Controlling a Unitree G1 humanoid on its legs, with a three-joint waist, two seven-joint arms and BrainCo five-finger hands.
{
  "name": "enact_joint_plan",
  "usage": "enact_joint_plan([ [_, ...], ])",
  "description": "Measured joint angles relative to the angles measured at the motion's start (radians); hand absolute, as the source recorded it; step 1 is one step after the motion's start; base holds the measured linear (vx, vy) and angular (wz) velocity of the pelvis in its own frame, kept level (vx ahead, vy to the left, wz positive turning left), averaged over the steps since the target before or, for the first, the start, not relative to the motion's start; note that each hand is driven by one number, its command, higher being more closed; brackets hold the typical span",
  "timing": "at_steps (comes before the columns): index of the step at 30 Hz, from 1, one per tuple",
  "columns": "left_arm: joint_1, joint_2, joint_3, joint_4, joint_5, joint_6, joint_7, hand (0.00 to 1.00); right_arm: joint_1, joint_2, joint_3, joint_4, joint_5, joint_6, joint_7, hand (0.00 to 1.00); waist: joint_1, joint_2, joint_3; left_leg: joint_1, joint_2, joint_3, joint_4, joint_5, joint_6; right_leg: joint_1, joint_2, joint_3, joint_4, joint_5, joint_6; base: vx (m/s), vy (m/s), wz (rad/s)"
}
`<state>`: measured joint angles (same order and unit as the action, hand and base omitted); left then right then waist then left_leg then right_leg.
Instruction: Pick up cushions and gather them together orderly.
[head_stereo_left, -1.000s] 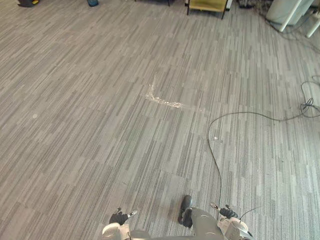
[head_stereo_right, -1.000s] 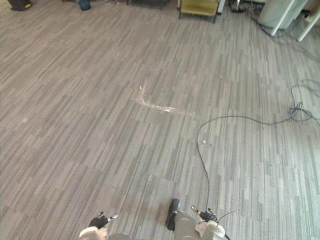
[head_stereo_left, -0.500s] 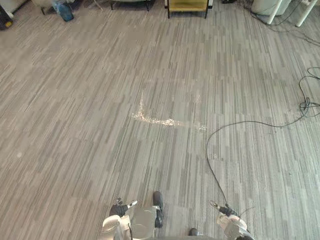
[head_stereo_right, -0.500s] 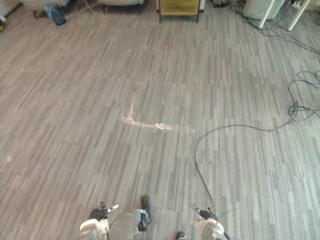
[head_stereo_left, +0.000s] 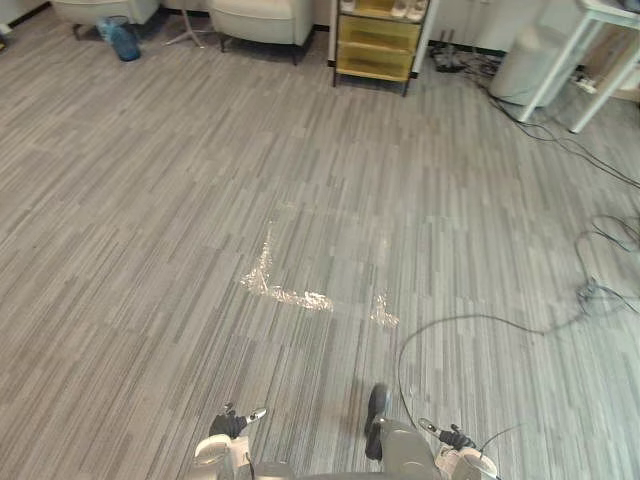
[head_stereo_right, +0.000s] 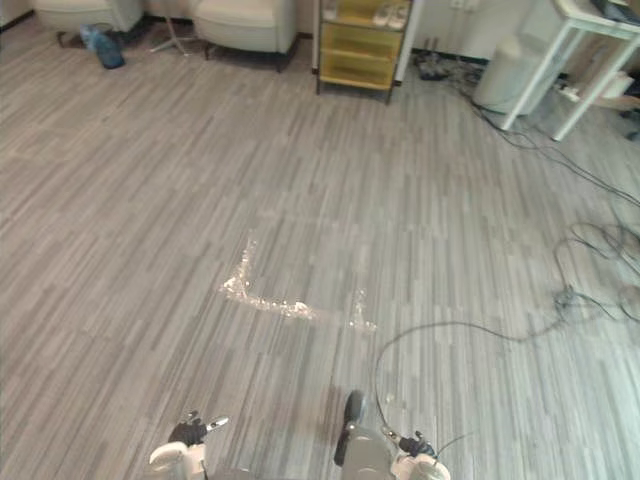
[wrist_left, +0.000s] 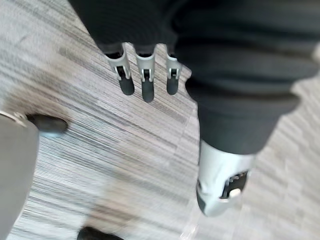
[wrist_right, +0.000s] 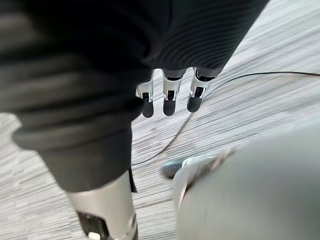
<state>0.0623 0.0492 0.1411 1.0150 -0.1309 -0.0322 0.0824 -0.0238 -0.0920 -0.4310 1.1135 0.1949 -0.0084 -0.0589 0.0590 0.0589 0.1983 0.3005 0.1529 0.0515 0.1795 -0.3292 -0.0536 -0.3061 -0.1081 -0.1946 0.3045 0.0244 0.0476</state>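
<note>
Left hand (wrist_left: 150, 55): I see it low over the carpet, fingers (wrist_left: 145, 80) straight and relaxed, holding nothing.
Right hand (wrist_right: 165, 55): same, fingers (wrist_right: 169, 97) hanging loose, empty.
Floor (head_stereo_left: 150, 200): grey striped carpet, a shiny tape mark (head_stereo_left: 285, 292) at 12 o'clock, close ahead.
Far edge: pale armchair (head_stereo_left: 262, 17) at 11 o'clock, yellow shelf unit (head_stereo_left: 375, 45) at 12, white table legs (head_stereo_left: 585, 60) at 2.
Cushions: I can't pick any out.

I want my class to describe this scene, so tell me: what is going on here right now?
The robot is walking over grey carpet holding nothing. Its left hand and right hand hang open over the floor. No cushion is in reach. Ahead lies a patch of shiny tape marks, and at the far wall stand a yellow drawer unit and a pale armchair.
</note>
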Motion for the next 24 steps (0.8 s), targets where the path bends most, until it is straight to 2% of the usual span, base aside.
enact_joint_plan([
  [1, -0.002, -0.021, 0.027, -0.003, 0.003, -0.001, 0.001, 0.00, -0.004, -0.001, -0.014, -0.006, 0.000, -0.004, 0.002, 0.00, -0.002, 0.020, 0.000, -0.095, 0.032, -0.038, 0.192, 0.010, -0.012, 0.020, 0.014, -0.032, 0.010, -0.040, -0.016, 0.49, -0.367, 0.42],
  [2, -0.012, -0.041, 0.049, -0.005, 0.007, 0.000, 0.000, 0.00, -0.003, 0.008, -0.022, -0.026, 0.002, -0.003, 0.002, 0.00, -0.007, 0.037, 0.009, -0.230, 0.065, -0.072, 0.468, 0.088, -0.046, 0.067, 0.032, -0.066, -0.003, -0.070, -0.028, 0.49, -0.365, 0.48],
  [3, -0.015, -0.048, 0.060, -0.012, 0.006, 0.000, -0.002, 0.00, 0.001, 0.009, -0.018, -0.032, 0.001, -0.002, 0.001, 0.00, -0.006, 0.042, 0.012, -0.279, 0.080, -0.076, 0.574, 0.155, -0.047, 0.096, 0.044, -0.074, -0.015, -0.083, -0.038, 0.49, -0.334, 0.41],
  [4, -0.016, -0.054, 0.066, -0.033, 0.006, -0.003, -0.004, 0.00, 0.002, 0.014, 0.004, -0.035, 0.002, 0.000, -0.001, 0.00, 0.006, 0.044, 0.031, -0.373, 0.118, -0.059, 0.776, 0.163, -0.041, 0.179, 0.073, -0.077, -0.054, -0.098, -0.065, 0.50, -0.203, 0.17],
  [5, -0.017, -0.048, 0.055, -0.043, 0.004, -0.005, -0.008, 0.00, -0.001, 0.009, 0.011, -0.028, 0.003, 0.001, -0.002, 0.00, 0.014, 0.039, 0.040, -0.435, 0.111, -0.029, 0.850, 0.118, -0.033, 0.262, 0.085, -0.075, -0.104, -0.110, -0.075, 0.48, -0.169, 0.06],
  [6, -0.016, -0.044, 0.047, -0.050, 0.004, -0.006, -0.008, 0.00, 0.002, 0.008, 0.010, -0.026, 0.003, 0.000, -0.002, 0.00, 0.017, 0.035, 0.041, -0.461, 0.103, -0.009, 0.849, 0.101, -0.030, 0.293, 0.086, -0.074, -0.127, -0.110, -0.075, 0.54, -0.173, -0.23],
  [7, -0.015, -0.040, 0.033, -0.067, 0.003, -0.009, -0.007, 0.00, -0.009, 0.008, 0.009, -0.025, 0.006, 0.000, -0.003, 0.00, 0.029, 0.027, 0.039, -0.506, 0.086, 0.070, 0.759, 0.072, -0.026, 0.339, 0.084, -0.067, -0.175, -0.106, -0.067, 0.41, -0.079, -0.41],
  [8, -0.016, -0.039, 0.026, -0.075, 0.001, -0.012, -0.008, 0.00, -0.021, 0.010, 0.007, -0.026, 0.007, -0.001, -0.003, 0.00, 0.035, 0.024, 0.038, -0.539, 0.061, 0.105, 0.593, 0.070, -0.021, 0.370, 0.081, -0.055, -0.208, -0.108, -0.054, 0.40, -0.043, -0.42],
  [9, -0.017, -0.040, 0.026, -0.076, 0.002, -0.012, -0.008, 0.00, -0.026, 0.011, 0.006, -0.027, 0.007, -0.001, -0.003, 0.00, 0.036, 0.024, 0.039, -0.548, 0.047, 0.106, 0.516, 0.071, -0.020, 0.379, 0.080, -0.051, -0.218, -0.110, -0.050, 0.42, 0.031, -0.36],
  [10, -0.018, -0.043, 0.026, -0.081, 0.000, -0.013, -0.008, 0.00, -0.030, 0.014, 0.001, -0.031, 0.006, 0.000, -0.003, 0.00, 0.045, 0.021, 0.039, -0.550, 0.012, 0.098, 0.292, 0.106, -0.011, 0.404, 0.072, -0.038, -0.242, -0.121, -0.033, 0.35, 0.061, -0.25],
  [11, -0.022, -0.045, 0.028, -0.082, -0.001, -0.013, -0.009, 0.00, -0.027, 0.014, 0.000, -0.029, 0.006, 0.000, -0.003, 0.00, 0.053, 0.015, 0.041, -0.543, -0.018, 0.074, 0.161, 0.191, -0.017, 0.428, 0.063, -0.028, -0.254, -0.132, -0.019, 0.57, 0.128, -0.43],
  [12, -0.020, -0.036, 0.031, -0.079, 0.001, -0.012, -0.007, 0.00, -0.011, 0.029, 0.001, -0.027, 0.003, 0.002, -0.004, 0.00, 0.074, -0.013, 0.020, -0.494, -0.072, 0.078, 0.041, 0.317, -0.001, 0.455, 0.033, -0.003, -0.276, -0.145, 0.013, 0.51, 0.109, -0.26],
  [14, -0.024, -0.024, 0.027, -0.074, 0.005, -0.011, -0.007, 0.00, -0.013, 0.046, 0.002, -0.027, 0.002, 0.004, -0.002, 0.00, 0.065, -0.041, 0.008, -0.498, -0.097, 0.084, 0.045, 0.310, 0.028, 0.454, 0.005, -0.002, -0.282, -0.147, 0.021, 0.53, 0.093, 0.01],
  [15, -0.040, -0.011, 0.040, -0.068, 0.010, -0.008, -0.010, 0.00, -0.007, 0.054, 0.001, -0.025, 0.001, 0.010, -0.001, 0.00, 0.063, -0.059, 0.011, -0.520, -0.099, 0.101, 0.136, 0.280, 0.057, 0.477, -0.012, 0.001, -0.292, -0.119, 0.052, 0.50, 0.102, 0.07],
  [16, -0.042, -0.011, 0.043, -0.068, 0.011, -0.007, -0.010, 0.00, -0.007, 0.054, 0.001, -0.025, 0.001, 0.013, -0.001, 0.00, 0.070, -0.060, 0.009, -0.519, -0.099, 0.107, 0.161, 0.272, 0.059, 0.488, -0.014, 0.007, -0.293, -0.103, 0.054, 0.52, 0.126, -0.14],
  [18, -0.037, -0.005, 0.039, -0.057, 0.011, -0.005, -0.010, 0.00, -0.008, 0.050, 0.003, -0.029, 0.000, 0.011, 0.000, 0.00, 0.084, -0.057, -0.004, -0.466, -0.096, 0.130, 0.185, 0.242, 0.075, 0.496, -0.017, 0.026, -0.219, -0.076, 0.053, 0.34, 0.093, -0.40],
  [19, -0.029, -0.005, 0.032, -0.041, 0.011, -0.002, -0.013, 0.00, -0.008, 0.041, 0.009, -0.028, 0.000, 0.005, 0.000, 0.00, 0.089, -0.034, -0.018, -0.413, -0.084, 0.131, 0.154, 0.195, 0.073, 0.445, -0.012, 0.046, -0.075, -0.081, 0.059, 0.34, 0.108, -0.49],
  [20, -0.020, 0.001, 0.021, -0.033, 0.011, 0.000, -0.019, 0.00, -0.013, 0.039, 0.023, -0.031, 0.000, 0.001, 0.001, 0.00, 0.082, -0.024, -0.025, -0.344, -0.079, 0.131, 0.096, 0.164, 0.065, 0.355, -0.030, 0.057, 0.150, -0.096, 0.090, 0.33, 0.099, -0.36],
  [21, -0.020, 0.006, 0.013, -0.029, 0.011, 0.001, -0.020, 0.00, -0.012, 0.039, 0.032, -0.031, 0.000, 0.002, 0.001, 0.00, 0.075, -0.025, -0.025, -0.319, -0.085, 0.128, 0.073, 0.143, 0.067, 0.316, -0.045, 0.053, 0.254, -0.084, 0.110, 0.33, 0.070, -0.06],
  [22, -0.029, 0.017, -0.003, -0.023, 0.010, 0.004, -0.021, 0.00, -0.018, 0.048, 0.033, -0.024, -0.001, 0.005, 0.002, 0.00, 0.070, -0.046, -0.008, -0.252, -0.109, 0.122, 0.032, 0.120, 0.077, 0.238, -0.084, 0.046, 0.443, -0.130, 0.114, 0.34, 0.029, 0.14],
  [23, -0.031, 0.038, -0.013, -0.021, 0.011, 0.007, -0.019, 0.00, -0.004, 0.052, 0.048, -0.016, -0.001, 0.013, 0.003, 0.00, 0.065, -0.048, 0.000, -0.191, -0.114, 0.119, 0.001, 0.108, 0.081, 0.194, -0.088, 0.021, 0.492, -0.215, 0.078, 0.35, 0.018, 0.13],
  [24, -0.029, 0.040, -0.014, -0.021, 0.011, 0.008, -0.019, 0.00, -0.001, 0.050, 0.052, -0.021, -0.001, 0.013, 0.004, 0.00, 0.060, -0.049, -0.002, -0.171, -0.112, 0.119, -0.011, 0.105, 0.081, 0.181, -0.085, 0.002, 0.479, -0.234, 0.072, 0.34, -0.019, 0.17],
])
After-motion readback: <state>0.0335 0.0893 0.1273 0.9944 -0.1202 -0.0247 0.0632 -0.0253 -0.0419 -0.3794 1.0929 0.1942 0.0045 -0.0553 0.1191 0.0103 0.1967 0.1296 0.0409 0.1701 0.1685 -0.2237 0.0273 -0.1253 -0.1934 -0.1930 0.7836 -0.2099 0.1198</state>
